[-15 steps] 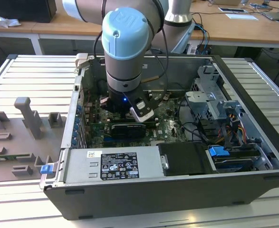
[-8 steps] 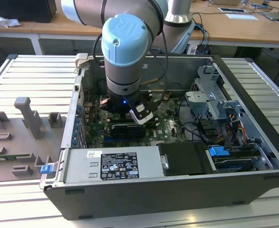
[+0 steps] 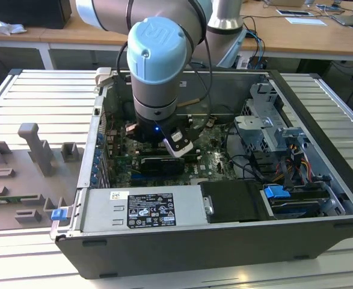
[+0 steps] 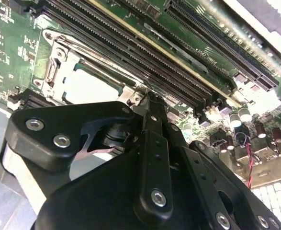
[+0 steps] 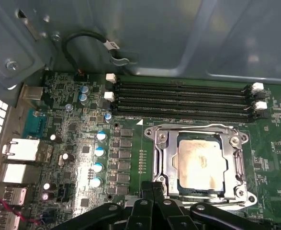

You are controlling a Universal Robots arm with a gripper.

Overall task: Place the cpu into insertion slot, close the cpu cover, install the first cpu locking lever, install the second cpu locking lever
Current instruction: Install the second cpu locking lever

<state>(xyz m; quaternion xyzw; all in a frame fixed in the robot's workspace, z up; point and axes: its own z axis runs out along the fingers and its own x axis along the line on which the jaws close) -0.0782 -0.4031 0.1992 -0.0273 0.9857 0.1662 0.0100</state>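
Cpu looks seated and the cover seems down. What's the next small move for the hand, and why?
Probably a slight press of the hand against the socket's near edge, feeling for a locking lever. In the first wrist view the cpu lies in the insertion slot, the cpu cover sits flat around it, and the shut hand is at the rim. Whether either lever is latched, I cannot tell.

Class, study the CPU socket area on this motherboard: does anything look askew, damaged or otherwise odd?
The cpu sits square in the insertion slot under the closed cpu cover. Its metal top carries a patchy yellowish smear, unlike clean metal. Nothing looks askew or broken.
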